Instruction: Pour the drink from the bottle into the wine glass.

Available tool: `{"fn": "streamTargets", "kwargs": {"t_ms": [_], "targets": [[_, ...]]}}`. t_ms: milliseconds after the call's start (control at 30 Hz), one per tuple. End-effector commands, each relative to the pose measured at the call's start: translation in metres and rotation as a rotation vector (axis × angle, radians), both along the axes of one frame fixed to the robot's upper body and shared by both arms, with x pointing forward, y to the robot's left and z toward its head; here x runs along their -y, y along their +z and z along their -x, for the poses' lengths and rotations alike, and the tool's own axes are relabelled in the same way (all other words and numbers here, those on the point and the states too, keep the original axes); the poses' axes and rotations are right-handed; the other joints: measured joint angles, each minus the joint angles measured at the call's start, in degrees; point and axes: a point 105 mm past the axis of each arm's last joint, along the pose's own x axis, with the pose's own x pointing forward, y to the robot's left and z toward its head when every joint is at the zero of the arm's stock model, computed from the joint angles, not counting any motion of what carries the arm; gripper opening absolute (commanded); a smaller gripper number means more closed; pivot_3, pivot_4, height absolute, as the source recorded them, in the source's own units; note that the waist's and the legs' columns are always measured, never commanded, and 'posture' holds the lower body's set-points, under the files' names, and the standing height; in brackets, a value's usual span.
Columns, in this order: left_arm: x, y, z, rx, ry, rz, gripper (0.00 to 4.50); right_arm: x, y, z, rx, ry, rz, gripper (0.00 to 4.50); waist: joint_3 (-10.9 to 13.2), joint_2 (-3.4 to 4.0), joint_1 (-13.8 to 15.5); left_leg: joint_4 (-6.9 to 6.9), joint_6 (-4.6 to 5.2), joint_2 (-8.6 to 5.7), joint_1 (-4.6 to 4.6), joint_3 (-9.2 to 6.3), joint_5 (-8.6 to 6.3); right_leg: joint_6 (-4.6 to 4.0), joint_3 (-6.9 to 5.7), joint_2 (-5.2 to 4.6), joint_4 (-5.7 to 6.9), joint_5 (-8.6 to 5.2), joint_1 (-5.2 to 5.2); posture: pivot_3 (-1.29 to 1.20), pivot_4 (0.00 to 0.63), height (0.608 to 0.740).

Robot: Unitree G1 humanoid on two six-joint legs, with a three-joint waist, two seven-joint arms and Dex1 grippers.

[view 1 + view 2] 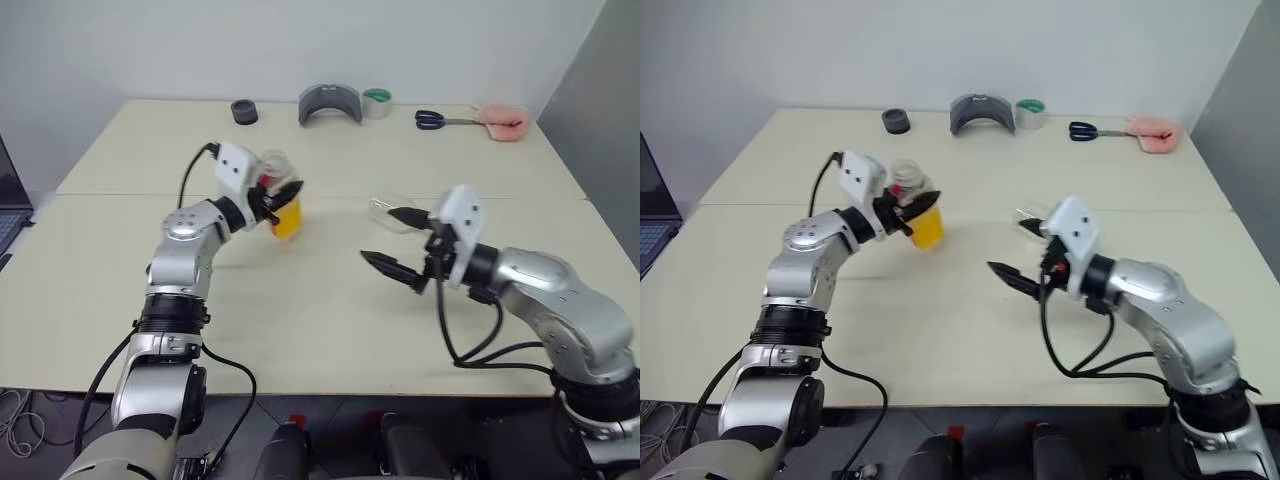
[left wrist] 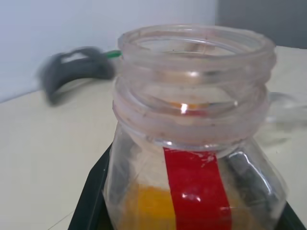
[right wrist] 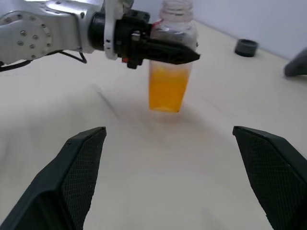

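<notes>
At nine o'clock on the table (image 1: 330,330), the left gripper (image 1: 278,200) is clenched around the upper part of the bottle (image 1: 284,205), which is uncapped and upright, with the drink (image 3: 167,88) filling its lower half. Toward three o'clock, the right gripper (image 1: 398,243) hangs released, holding nothing. Just behind it, at its twelve o'clock, the wine glass (image 1: 392,212) appears faintly; whether it stands or lies cannot be told. Recommendation: steady the glass upright first, then bring the bottle's mouth over the bowl and tip slowly.
</notes>
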Motion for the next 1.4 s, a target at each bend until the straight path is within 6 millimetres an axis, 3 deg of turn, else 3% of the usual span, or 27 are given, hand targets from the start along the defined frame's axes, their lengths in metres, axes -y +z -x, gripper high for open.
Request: {"fn": "streamTargets", "kwargs": {"t_ms": [33,167,400,833,867,1100,1400], "targets": [[-0.042,0.018,-0.007,0.045,0.202,0.072,1.69,-0.026,0.012,-0.013,0.075,0.009,-0.017,4.5,0.0,-0.01,0.0,0.0,-0.01,0.0,0.01,0.0,0.0,0.0,0.01,-0.01,0.0,0.0,-0.01,0.0,0.15,0.74],[-0.063,0.009,-0.008,0.015,0.279,0.097,1.69,-0.045,0.011,-0.02,0.088,0.034,-0.01,4.5,0.0,-0.04,0.3,0.0,-0.19,-0.01,-0.06,-0.1,0.11,-0.01,-0.09,-0.02,0.0,0.0,-0.05,0.0,0.15,0.74],[-0.071,-0.005,-0.011,-0.018,0.308,0.066,1.69,-0.066,0.013,-0.029,0.106,0.044,-0.012,4.5,0.0,-0.04,0.7,0.0,-0.22,-0.05,-0.1,-0.1,0.12,-0.02,-0.1,-0.07,-0.01,0.01,-0.07,0.0,0.15,0.74],[-0.077,-0.023,-0.015,-0.038,0.332,0.108,1.69,-0.075,0.018,-0.029,0.128,0.044,-0.029,4.5,0.0,-0.03,0.5,0.0,-0.21,-0.04,-0.02,-0.09,0.12,-0.04,-0.09,-0.05,0.11,0.02,-0.08,0.0,0.15,0.74],[-0.078,-0.023,-0.015,-0.04,0.336,0.117,2.43,-0.075,0.018,-0.029,0.128,0.043,-0.029,4.5,0.0,-0.04,0.4,0.0,-0.21,-0.04,-0.01,-0.08,0.12,-0.03,-0.09,-0.05,0.12,0.02,-0.07,0.0,0.15,0.74],[-0.076,-0.028,-0.012,-0.045,0.314,0.127,4.48,-0.077,0.017,-0.027,0.132,0.049,-0.025,4.5,0.0,-0.04,0.1,0.0,-0.21,-0.03,-0.02,-0.11,0.12,-0.04,-0.11,-0.05,0.14,0.02,-0.09,0.0,0.15,0.74],[-0.073,-0.044,-0.005,-0.045,0.32,0.102,4.48,-0.078,0.009,-0.026,0.135,0.054,0.0,4.5,0.0,-0.04,-0.2,-0.01,-0.21,-0.03,-0.02,-0.13,0.12,-0.04,-0.1,-0.05,0.15,0.02,-0.09,0.0,0.15,0.74]]}}
